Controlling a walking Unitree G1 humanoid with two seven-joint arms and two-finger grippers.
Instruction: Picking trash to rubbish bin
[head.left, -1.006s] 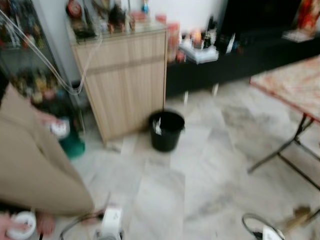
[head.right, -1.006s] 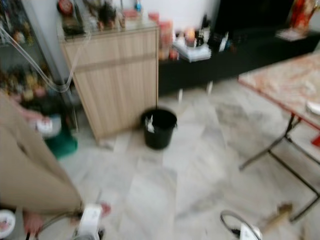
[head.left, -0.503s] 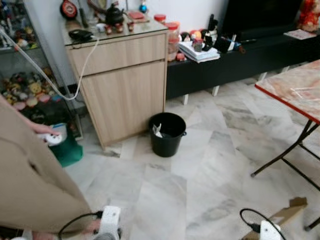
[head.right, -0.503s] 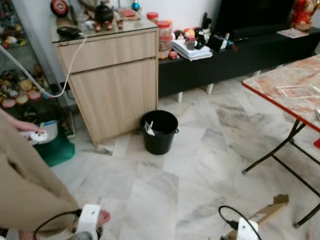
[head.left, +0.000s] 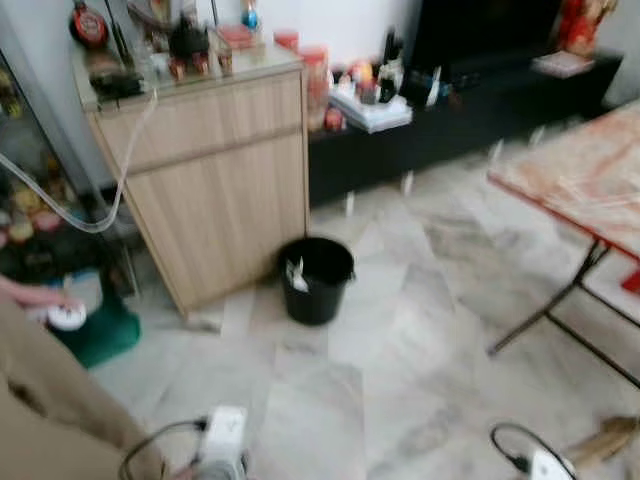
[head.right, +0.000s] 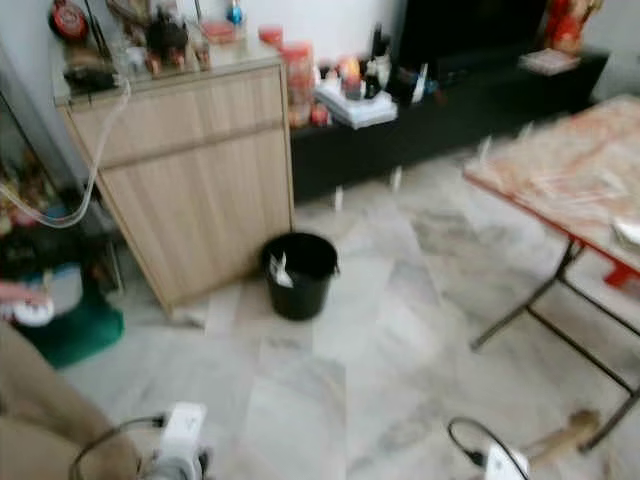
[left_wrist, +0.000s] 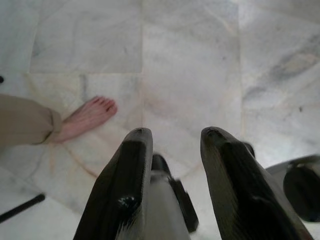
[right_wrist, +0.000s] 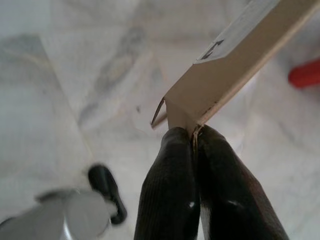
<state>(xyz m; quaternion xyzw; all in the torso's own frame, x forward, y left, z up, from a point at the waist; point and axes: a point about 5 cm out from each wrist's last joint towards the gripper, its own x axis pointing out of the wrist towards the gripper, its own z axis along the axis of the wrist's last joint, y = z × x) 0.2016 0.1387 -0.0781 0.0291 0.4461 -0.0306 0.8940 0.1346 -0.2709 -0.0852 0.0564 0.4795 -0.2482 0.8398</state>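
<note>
– How many bins on the floor?
– One black rubbish bin (head.left: 317, 278), at twelve o'clock, with one white scrap (head.left: 296, 277) inside it.
– Cabinets?
– One wooden cabinet (head.left: 205, 180), at eleven o'clock.
– Tables?
– One folding table (head.left: 580, 190), at two o'clock.
– Grippers and trash?
– Two grippers: the left gripper (left_wrist: 172, 145) empty, the right gripper (right_wrist: 192, 145) pinching one cardboard piece (right_wrist: 235, 70).
– Feet?
– One bare foot (left_wrist: 87, 117).

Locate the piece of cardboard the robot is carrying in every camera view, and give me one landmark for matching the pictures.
Left eye view: the flat tan cardboard piece sticks out at the bottom right corner.
Right eye view: it lies low on the right, by the folding table's leg.
Left wrist view: not in it.
Right wrist view: it runs toward the upper right, pinched between the right gripper's two black fingers.
Shared landmark: the round black rubbish bin beside the light wooden cabinet.
</note>
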